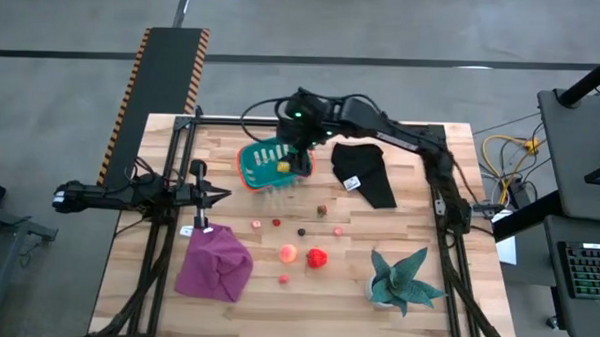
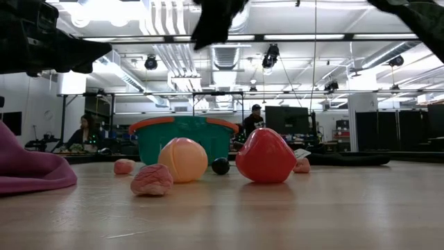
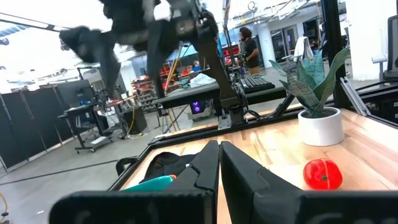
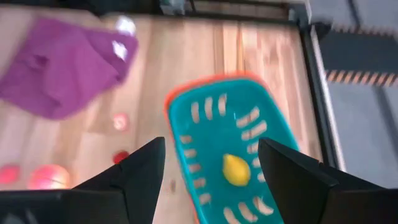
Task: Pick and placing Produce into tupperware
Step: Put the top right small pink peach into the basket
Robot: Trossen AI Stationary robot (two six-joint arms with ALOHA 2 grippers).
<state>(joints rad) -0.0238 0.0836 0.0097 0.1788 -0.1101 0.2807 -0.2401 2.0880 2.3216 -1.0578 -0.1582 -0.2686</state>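
- High view: right gripper (image 1: 299,138) hovers over teal tupperware (image 1: 273,166) near the table's far edge; red toy (image 1: 318,257) sits toward the near edge.
- Low view: produce looks light, hard, slippery; pinch across the middle.
- Left wrist: left gripper (image 3: 219,163) pressed together.
- Right wrist: fingers apart, empty; yellow lemon (image 4: 236,169) inside.

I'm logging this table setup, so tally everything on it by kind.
Toy produce loose on table: 8
Yellow toy fruit in basket: 1
Teal basket: 1
Purple cloth: 1
Black cloth: 1
Potted plant: 1
Total: 13
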